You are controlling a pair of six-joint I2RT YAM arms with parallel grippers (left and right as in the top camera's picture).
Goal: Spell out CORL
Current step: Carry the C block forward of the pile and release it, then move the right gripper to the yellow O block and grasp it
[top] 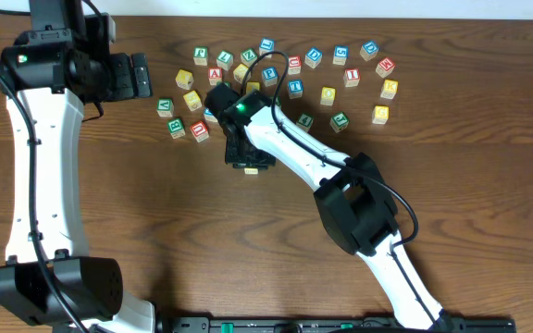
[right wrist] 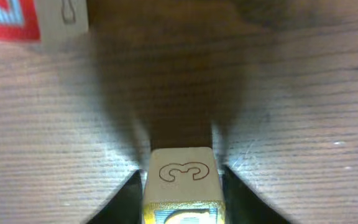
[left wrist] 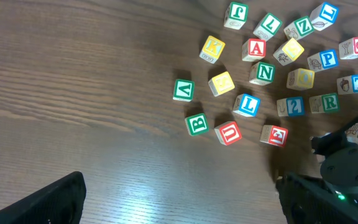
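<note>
The right claw [right wrist: 180, 180] is opening around one block [right wrist: 180, 169], letting go of its two side faces. The block seems to rest on the desk [right wrist: 303, 124], which reads as a set-down on open wood rather than a lift. Its upper face shows only a carved curl, with yellow print on the face below. The letter cannot be read, so whether it is the C is a guess. From overhead this block lies just on the robot's side of the block heap [top: 269, 77], apart from its edge. That is likely because the word needs a bare strip where four letters can line up without loose neighbours crowding them. A red-edged block [right wrist: 17, 18] lies a little farther on, toward the heap. Within the heap a blue L [left wrist: 247, 104] and a green R [left wrist: 328, 102] lie face up, ready to be picked. Beyond the heap's left edge the left claw [left wrist: 182, 202] hangs wide and empty, apparently held aside so the working arm has room
</note>
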